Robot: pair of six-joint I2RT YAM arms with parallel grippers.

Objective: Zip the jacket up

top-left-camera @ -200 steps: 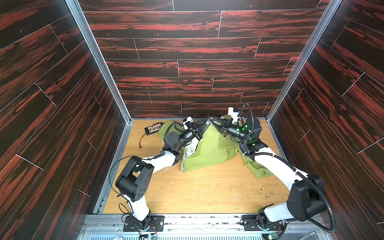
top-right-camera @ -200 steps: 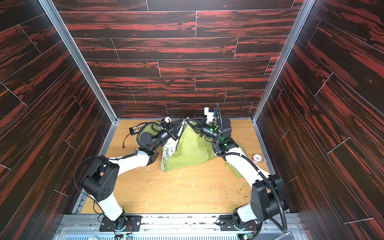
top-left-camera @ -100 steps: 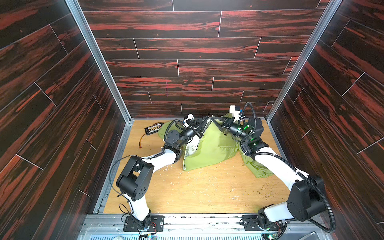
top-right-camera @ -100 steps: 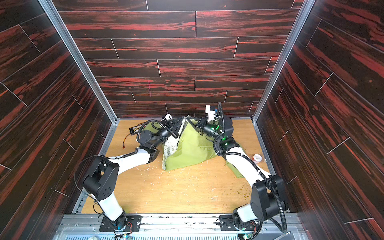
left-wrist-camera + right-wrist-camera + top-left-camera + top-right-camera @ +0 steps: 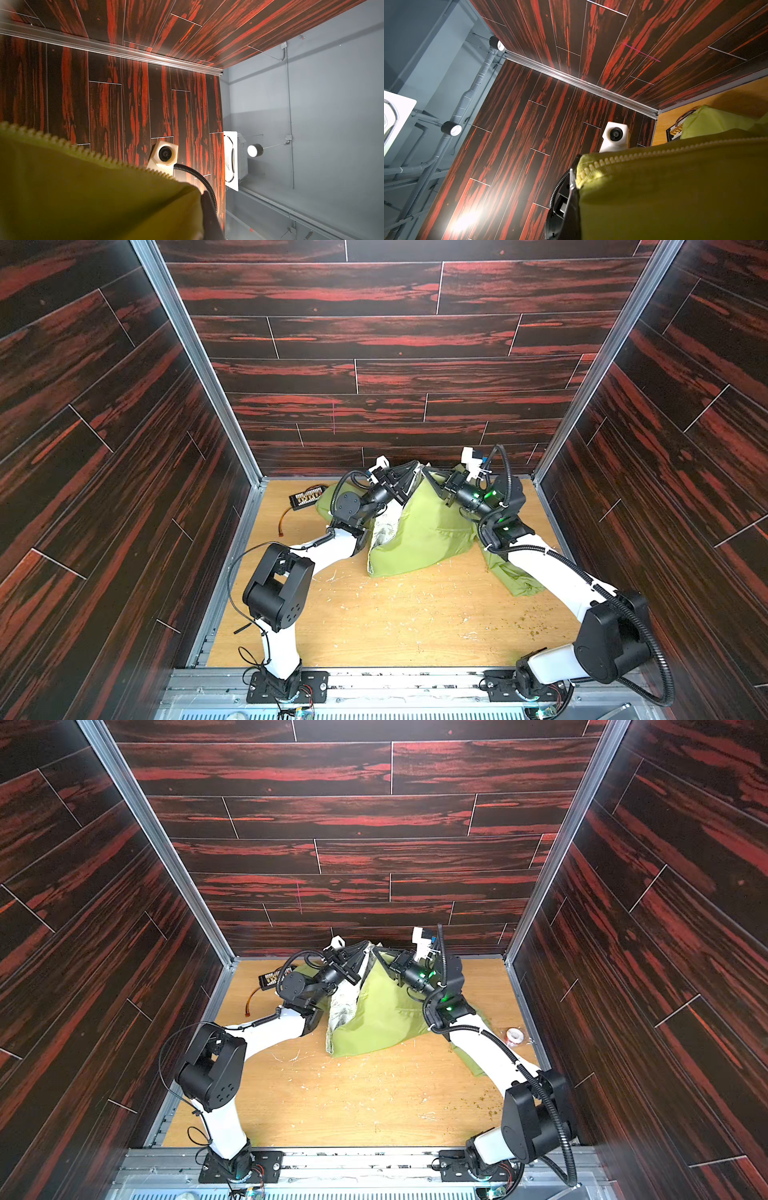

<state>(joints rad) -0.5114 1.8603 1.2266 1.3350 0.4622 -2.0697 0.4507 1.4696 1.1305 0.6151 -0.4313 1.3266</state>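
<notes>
The olive-green jacket [image 5: 424, 531] [image 5: 378, 1011] is held up at the back of the table, its lower part resting on the wood and pale lining [image 5: 384, 526] showing along its left edge. My left gripper [image 5: 411, 473] [image 5: 365, 951] and right gripper [image 5: 428, 476] [image 5: 377, 953] meet at its raised top, both shut on the fabric. In the left wrist view the jacket [image 5: 83, 197] and its zipper teeth [image 5: 87, 154] fill the lower part beside one dark finger [image 5: 207, 214]. In the right wrist view a row of zipper teeth [image 5: 633, 155] runs along the fabric's edge.
A black terminal board with wires [image 5: 305, 497] lies at the back left of the table [image 5: 395, 622]. A roll of tape [image 5: 514, 1036] sits by the right wall. The back wall stands close behind both grippers. Small scraps litter the wood.
Both grippers have drawn the jacket's top a little higher and closer to the back wall. The hanging fabric has shifted slightly to the right.
</notes>
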